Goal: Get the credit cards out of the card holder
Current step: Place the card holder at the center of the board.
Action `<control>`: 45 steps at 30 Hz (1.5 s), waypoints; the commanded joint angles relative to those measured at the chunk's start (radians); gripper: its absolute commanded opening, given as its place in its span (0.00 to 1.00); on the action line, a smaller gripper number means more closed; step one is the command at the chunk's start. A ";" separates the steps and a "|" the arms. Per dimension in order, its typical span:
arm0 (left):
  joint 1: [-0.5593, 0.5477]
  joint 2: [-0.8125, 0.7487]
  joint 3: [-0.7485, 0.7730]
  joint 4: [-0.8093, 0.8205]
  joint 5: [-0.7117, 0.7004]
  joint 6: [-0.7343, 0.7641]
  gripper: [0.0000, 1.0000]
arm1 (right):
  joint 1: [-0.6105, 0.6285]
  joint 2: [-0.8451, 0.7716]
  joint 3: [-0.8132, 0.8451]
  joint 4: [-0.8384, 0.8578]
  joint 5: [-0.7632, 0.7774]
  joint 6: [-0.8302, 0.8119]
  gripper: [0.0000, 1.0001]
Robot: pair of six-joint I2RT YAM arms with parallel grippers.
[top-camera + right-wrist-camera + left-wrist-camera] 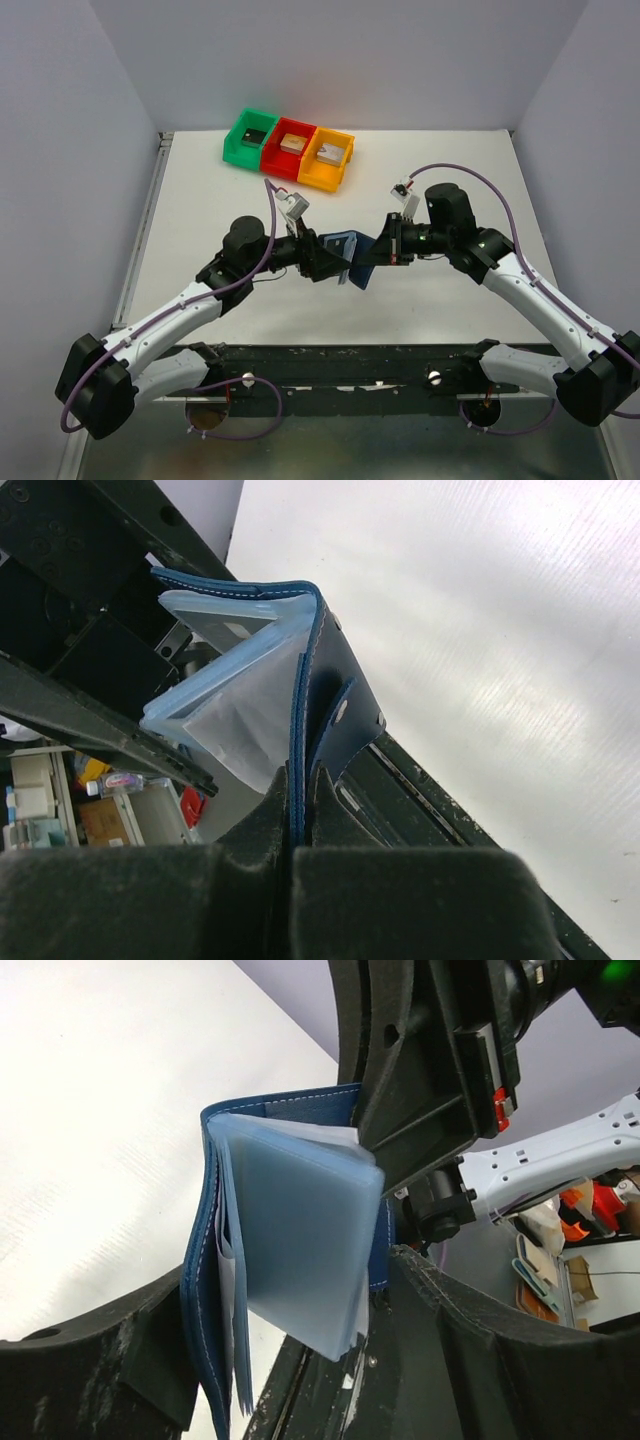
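The card holder (346,244) is being held up above the middle of the table (200,220), clear of its surface
Its navy cover is being pinched by the tightly closed right gripper (300,780), the pale blue sleeves (300,1240) fanning open; the sleeves are being straddled by the left gripper (333,263), its jaws wide apart

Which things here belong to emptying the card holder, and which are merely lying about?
Job in hand:
- navy blue folding card holder with pale blue sleeve pages
- left gripper
- right gripper, clamped on its cover

Lying about:
- green plastic bin
- red plastic bin
- orange plastic bin
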 commanded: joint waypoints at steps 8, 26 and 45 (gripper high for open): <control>-0.005 -0.089 -0.011 -0.015 -0.022 0.029 0.81 | 0.008 0.015 -0.010 0.053 -0.009 0.006 0.00; -0.003 -0.142 -0.011 -0.057 -0.025 0.069 0.64 | 0.010 0.024 -0.050 0.179 -0.083 0.074 0.00; -0.005 -0.114 -0.017 -0.060 -0.049 0.075 0.60 | 0.008 -0.002 -0.059 0.183 -0.100 0.069 0.00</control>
